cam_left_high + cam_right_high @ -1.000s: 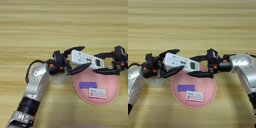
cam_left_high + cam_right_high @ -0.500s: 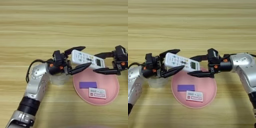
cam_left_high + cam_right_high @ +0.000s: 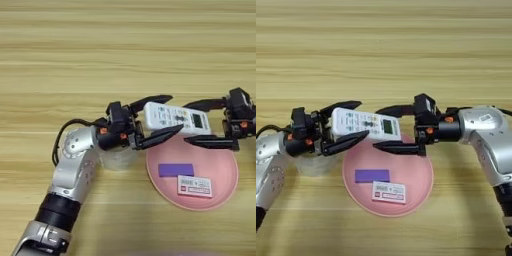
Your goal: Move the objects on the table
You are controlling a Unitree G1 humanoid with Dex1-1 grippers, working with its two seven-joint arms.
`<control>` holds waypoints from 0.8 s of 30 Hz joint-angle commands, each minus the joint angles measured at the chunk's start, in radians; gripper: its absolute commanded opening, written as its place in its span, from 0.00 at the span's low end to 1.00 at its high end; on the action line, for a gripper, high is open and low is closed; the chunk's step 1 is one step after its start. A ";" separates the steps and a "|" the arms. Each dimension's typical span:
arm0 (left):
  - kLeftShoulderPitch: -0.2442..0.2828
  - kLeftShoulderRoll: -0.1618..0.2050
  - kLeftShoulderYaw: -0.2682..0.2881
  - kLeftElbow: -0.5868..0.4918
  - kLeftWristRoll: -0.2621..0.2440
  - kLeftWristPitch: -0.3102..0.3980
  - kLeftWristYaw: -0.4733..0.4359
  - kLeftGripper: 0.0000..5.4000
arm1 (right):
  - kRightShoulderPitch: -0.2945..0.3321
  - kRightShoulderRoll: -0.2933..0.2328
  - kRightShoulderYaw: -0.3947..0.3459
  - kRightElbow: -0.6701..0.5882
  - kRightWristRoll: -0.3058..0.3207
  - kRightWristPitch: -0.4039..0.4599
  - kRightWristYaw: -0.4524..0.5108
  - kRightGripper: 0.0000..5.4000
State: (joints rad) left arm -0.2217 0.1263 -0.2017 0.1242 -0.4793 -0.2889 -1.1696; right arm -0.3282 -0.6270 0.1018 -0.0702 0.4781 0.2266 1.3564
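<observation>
Our left gripper (image 3: 156, 116) has its two black fingers around the left end of the white remote control (image 3: 176, 118), one finger above it and one below, and appears clamped on it; the remote hangs tilted above the far rim of the pink plate (image 3: 225, 186), its dark screen toward our right side. Our right gripper (image 3: 390, 129) faces it from the other side with its fingers spread wide apart, one above and one below the screen end of the remote; we cannot tell whether either finger touches it, but they are plainly not closed on it. Under our left wrist stands the clear tape roll (image 3: 117, 159), just beside the plate's left rim. Inside the plate lie the flat purple block (image 3: 176, 170) and, nearer us, the small white box with a red edge (image 3: 194, 186), touching each other. All of this sits on the wood-grain table (image 3: 125, 50). We judge the work to be midway: the box looks already placed in the plate, while the remote is off the table and seems to have just been passed from our right gripper to our left.
</observation>
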 commanded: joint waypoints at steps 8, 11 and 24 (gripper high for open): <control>-0.013 -0.003 0.012 0.010 0.004 -0.012 0.004 0.53 | -0.017 0.001 -0.004 0.006 0.007 0.001 0.003 1.00; -0.014 -0.004 0.013 0.013 0.003 -0.014 0.004 0.53 | -0.018 0.004 -0.007 0.006 0.010 0.000 0.002 1.00; -0.027 -0.005 0.029 0.042 0.012 -0.028 0.013 0.53 | -0.031 0.085 -0.105 0.020 0.054 -0.045 -0.112 1.00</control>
State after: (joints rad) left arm -0.2256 0.1232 -0.1810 0.1532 -0.4780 -0.3003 -1.1602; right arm -0.3311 -0.5611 0.0359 -0.0589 0.5137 0.2005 1.2805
